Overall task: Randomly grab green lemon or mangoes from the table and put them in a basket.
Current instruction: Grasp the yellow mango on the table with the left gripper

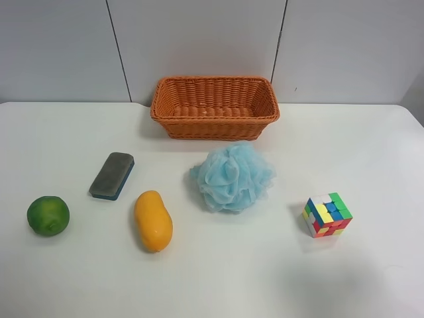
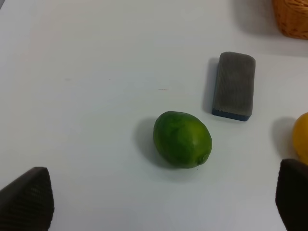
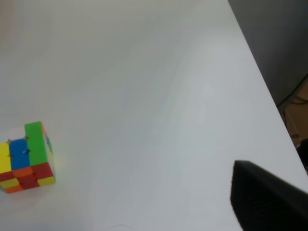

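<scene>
The green lemon (image 1: 48, 215) lies on the white table (image 1: 371, 146) at the exterior high view's left. The orange-yellow mango (image 1: 153, 220) lies to its right. The empty wicker basket (image 1: 214, 106) stands at the back middle. No arm shows in the exterior high view. In the left wrist view my left gripper (image 2: 160, 195) is open and empty, its fingertips (image 2: 28, 198) wide apart, with the lemon (image 2: 183, 139) on the table ahead, between them. The mango's edge (image 2: 302, 140) and a basket corner (image 2: 291, 17) show there too. Of my right gripper only one dark finger (image 3: 265, 199) shows, holding nothing.
A grey-and-blue board eraser (image 1: 112, 175) lies between the lemon and the basket; it also shows in the left wrist view (image 2: 234, 85). A light blue bath pouf (image 1: 232, 177) sits in front of the basket. A colour cube (image 1: 327, 214) stands at the right, also in the right wrist view (image 3: 26, 159).
</scene>
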`<action>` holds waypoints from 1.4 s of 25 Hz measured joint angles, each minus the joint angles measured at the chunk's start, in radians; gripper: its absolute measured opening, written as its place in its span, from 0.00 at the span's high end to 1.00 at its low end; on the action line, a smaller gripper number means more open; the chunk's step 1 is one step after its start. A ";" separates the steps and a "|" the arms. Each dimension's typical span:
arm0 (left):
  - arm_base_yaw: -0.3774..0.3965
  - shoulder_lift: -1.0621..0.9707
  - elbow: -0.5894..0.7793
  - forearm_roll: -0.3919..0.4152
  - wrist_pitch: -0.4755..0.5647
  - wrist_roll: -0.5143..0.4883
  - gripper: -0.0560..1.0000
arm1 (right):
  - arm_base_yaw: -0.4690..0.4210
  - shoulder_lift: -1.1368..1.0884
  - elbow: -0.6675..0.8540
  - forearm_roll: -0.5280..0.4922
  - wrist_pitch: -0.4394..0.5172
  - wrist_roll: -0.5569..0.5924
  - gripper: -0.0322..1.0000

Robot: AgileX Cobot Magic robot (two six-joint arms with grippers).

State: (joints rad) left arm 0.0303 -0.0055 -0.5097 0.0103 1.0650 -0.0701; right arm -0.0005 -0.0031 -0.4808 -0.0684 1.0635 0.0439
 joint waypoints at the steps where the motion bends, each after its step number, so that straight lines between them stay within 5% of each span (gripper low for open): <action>1: 0.000 0.000 0.000 0.000 0.000 0.000 0.09 | 0.000 0.000 0.000 0.000 0.000 0.000 0.03; 20: 0.000 0.043 -0.016 -0.010 -0.012 0.040 0.09 | 0.000 0.000 0.000 0.000 0.000 0.000 0.03; 28: 0.000 0.379 -0.203 -0.070 -0.127 0.174 0.09 | 0.000 0.000 0.000 0.000 0.000 0.000 0.03; 35: 0.000 0.761 -0.347 -0.263 -0.139 0.257 0.09 | 0.000 0.000 0.000 0.000 0.000 0.000 0.03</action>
State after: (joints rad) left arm 0.0303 0.7557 -0.8563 -0.2527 0.9264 0.1872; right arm -0.0005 -0.0031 -0.4808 -0.0684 1.0635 0.0439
